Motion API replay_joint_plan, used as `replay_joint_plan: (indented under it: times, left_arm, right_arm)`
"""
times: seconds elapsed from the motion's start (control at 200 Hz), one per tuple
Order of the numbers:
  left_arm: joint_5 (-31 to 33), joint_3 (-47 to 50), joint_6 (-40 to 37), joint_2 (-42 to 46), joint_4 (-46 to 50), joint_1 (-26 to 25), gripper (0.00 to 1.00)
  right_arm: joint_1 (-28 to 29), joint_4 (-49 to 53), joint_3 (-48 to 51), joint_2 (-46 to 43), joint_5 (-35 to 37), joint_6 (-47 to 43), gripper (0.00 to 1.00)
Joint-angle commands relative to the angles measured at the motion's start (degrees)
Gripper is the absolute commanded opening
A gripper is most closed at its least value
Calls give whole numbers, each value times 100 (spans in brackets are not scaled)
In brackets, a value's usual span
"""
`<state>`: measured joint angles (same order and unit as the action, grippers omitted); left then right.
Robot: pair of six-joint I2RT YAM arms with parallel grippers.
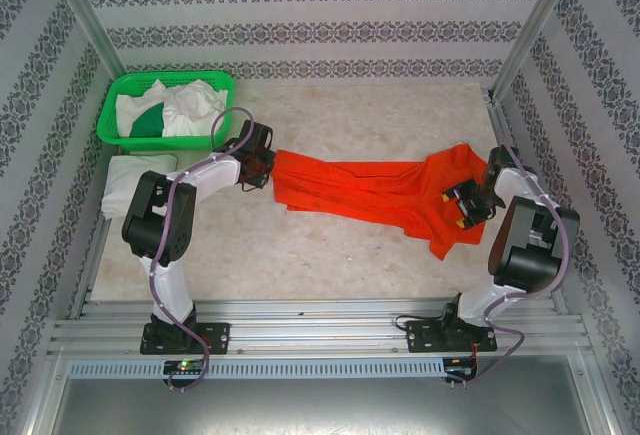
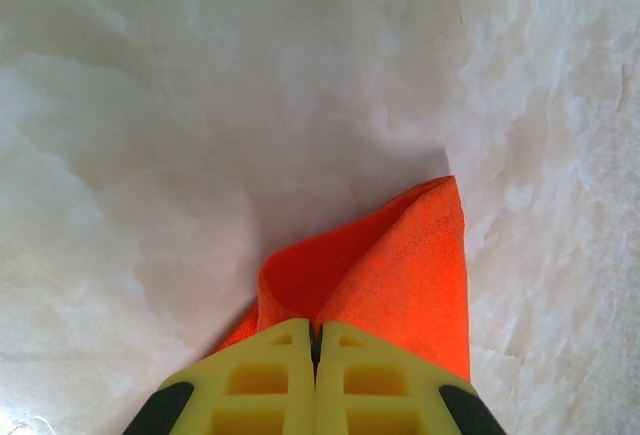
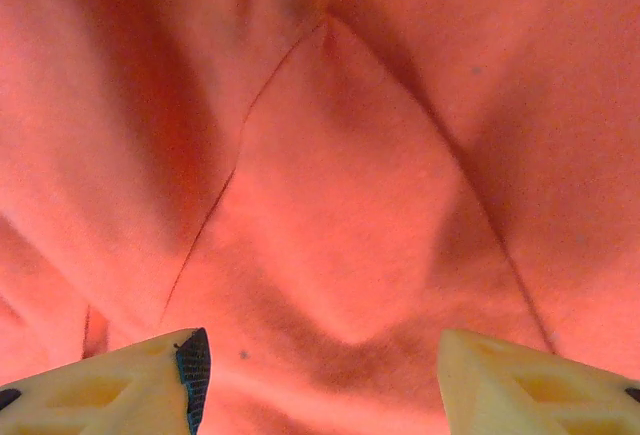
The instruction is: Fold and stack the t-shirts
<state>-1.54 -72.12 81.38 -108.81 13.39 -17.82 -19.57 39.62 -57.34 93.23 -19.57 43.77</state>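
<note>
The orange-red t-shirt (image 1: 380, 193) lies stretched across the middle of the table, bunched at its right end. My left gripper (image 1: 262, 170) is shut on the shirt's left corner (image 2: 400, 275), which folds up between the yellow fingers (image 2: 280, 380). My right gripper (image 1: 462, 205) hovers open over the shirt's right end, its fingertips (image 3: 160, 380) spread wide just above wrinkled orange cloth (image 3: 340, 215). White and dark green tees (image 1: 170, 112) sit heaped in the basket. A folded white tee (image 1: 130, 177) lies at the table's left edge.
The green mesh basket (image 1: 115, 95) stands at the back left corner. Bare marble table (image 1: 380, 115) stretches behind the shirt and in front of it. Patterned walls close in on three sides, with metal rails along the near edge.
</note>
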Motion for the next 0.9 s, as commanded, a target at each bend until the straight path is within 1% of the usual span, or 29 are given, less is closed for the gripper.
replay_joint_plan:
  times: [0.0,0.08,0.21,0.375,0.5,0.654,0.789,0.824,0.894]
  left_arm:
    - [-33,22,-93,-18,-99,85,0]
    - [-35,64,-76,-17,-138,86,0]
    - [-16,117,-51,-15,-177,86,0]
    - [-23,91,-42,-30,-179,79,0]
    - [-14,75,-42,-34,-137,93,0]
    - [11,89,-24,-17,-135,93,0]
    - [20,110,22,-17,-139,93,0]
    - [23,115,34,-1,-139,95,0]
    - [29,128,52,-7,-152,91,0]
  right_arm:
    - [167,163,154,-369,-320,220,62]
    - [265,67,321,-524,-473,440,62]
    - [347,-268,515,-503,-756,847,64]
    - [368,-347,435,-224,-706,1043,68]
    - [368,-497,401,43,-811,1303,68]
    - [353,-454,191,325,-629,1376,67]
    - [341,-352,-20,609,-553,1339,57]
    - [340,-324,-72,660,-521,1329,51]
    - [323,-233,-175,722,-508,1290,34]
